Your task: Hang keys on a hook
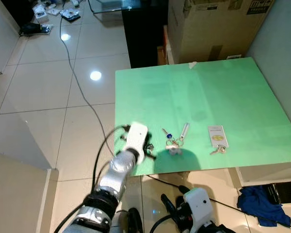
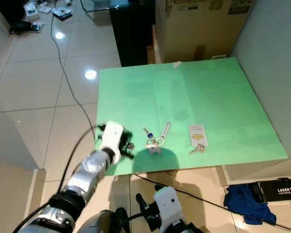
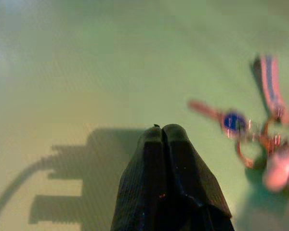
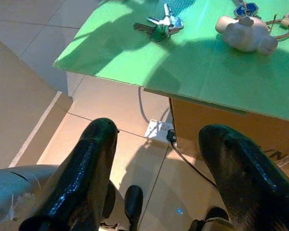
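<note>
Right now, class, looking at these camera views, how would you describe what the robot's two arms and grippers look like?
The left arm has silver metal segments, black joint rings, a white wrist housing and a looping black cable. The left gripper has ribbed black fingers. The right gripper has two glossy black fingers below a white wrist housing.

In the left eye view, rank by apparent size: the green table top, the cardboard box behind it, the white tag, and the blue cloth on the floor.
Largest to smallest, as they look:
1. green table top
2. cardboard box, cut off by the frame edge, so its true size is unsure
3. blue cloth
4. white tag
</note>
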You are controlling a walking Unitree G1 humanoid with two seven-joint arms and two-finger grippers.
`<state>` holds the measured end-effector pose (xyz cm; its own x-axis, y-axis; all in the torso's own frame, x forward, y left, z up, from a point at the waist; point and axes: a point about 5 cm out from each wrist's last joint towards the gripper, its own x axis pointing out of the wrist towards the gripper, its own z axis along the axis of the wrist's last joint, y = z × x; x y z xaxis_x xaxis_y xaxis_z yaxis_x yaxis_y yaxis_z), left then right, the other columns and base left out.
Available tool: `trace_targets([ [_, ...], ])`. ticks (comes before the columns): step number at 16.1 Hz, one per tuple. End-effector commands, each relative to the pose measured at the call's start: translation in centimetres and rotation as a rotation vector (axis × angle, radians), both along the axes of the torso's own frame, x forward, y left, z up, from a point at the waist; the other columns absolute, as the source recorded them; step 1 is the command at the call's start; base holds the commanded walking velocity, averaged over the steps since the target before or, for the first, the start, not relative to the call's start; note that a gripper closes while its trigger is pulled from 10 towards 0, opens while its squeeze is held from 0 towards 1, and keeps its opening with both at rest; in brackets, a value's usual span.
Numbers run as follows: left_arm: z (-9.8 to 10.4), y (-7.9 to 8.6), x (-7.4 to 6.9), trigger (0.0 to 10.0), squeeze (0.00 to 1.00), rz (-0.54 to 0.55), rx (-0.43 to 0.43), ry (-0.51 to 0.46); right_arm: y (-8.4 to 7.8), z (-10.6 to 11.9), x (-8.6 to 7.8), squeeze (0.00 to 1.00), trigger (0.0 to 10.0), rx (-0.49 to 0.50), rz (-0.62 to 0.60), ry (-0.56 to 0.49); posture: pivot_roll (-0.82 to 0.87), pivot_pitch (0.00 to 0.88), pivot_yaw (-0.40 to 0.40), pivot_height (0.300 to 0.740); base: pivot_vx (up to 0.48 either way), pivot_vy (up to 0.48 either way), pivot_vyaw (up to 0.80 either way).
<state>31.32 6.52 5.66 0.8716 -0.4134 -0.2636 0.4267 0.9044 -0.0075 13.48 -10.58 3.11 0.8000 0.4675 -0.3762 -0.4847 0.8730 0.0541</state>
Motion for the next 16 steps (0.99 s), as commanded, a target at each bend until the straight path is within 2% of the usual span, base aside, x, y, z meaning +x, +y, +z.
trace_targets([
  [1,0.4,0.1,-0.1,0.0,0.0,-0.022,-0.021,-0.012,-0.1,-0.5,-0.5,0.0,10.0,-0.007,-0.006,0.032,-0.26,0.223,0.118,0.727,0.0,0.0,0.0],
  [2,0.5,0.5,0.1,0.0,0.0,0.0,0.034,-0.03,-0.1,-0.5,-0.5,0.0,10.0,-0.004,-0.005,0.032,-0.26,0.219,0.118,0.727,0.0,0.0,0.0],
  [3,0.5,1.1,0.2,10.0,0.0,0.037,0.068,-0.045,-0.1,-0.6,-0.4,0.0,10.0,-0.003,-0.003,0.031,-0.26,0.216,0.117,0.727,0.0,0.0,0.0],
  [4,0.3,1.5,0.3,10.0,1.0,0.048,0.079,-0.033,-0.1,-0.6,-0.4,0.0,10.0,-0.002,-0.002,0.03,-0.26,0.215,0.116,0.727,0.0,0.0,0.0],
  [6,0.2,1.9,-0.1,10.0,1.0,0.044,0.106,-0.006,-0.2,-0.5,-0.5,0.0,10.0,-0.005,0.002,0.028,-0.27,0.208,0.115,0.727,0.0,0.0,0.0],
  [11,-1.2,2.1,-2.5,10.0,1.0,0.0,0.076,0.076,-0.9,-0.1,-0.8,0.0,10.0,0.006,-0.023,0.013,-0.26,0.205,0.112,0.727,0.0,0.0,0.0],
  [16,-0.8,1.5,-3.8,10.0,1.0,-0.041,0.049,0.108,-0.8,-0.2,-0.8,0.0,10.0,0.001,-0.018,0.016,-0.26,0.217,0.112,0.727,0.0,0.0,0.0],
])
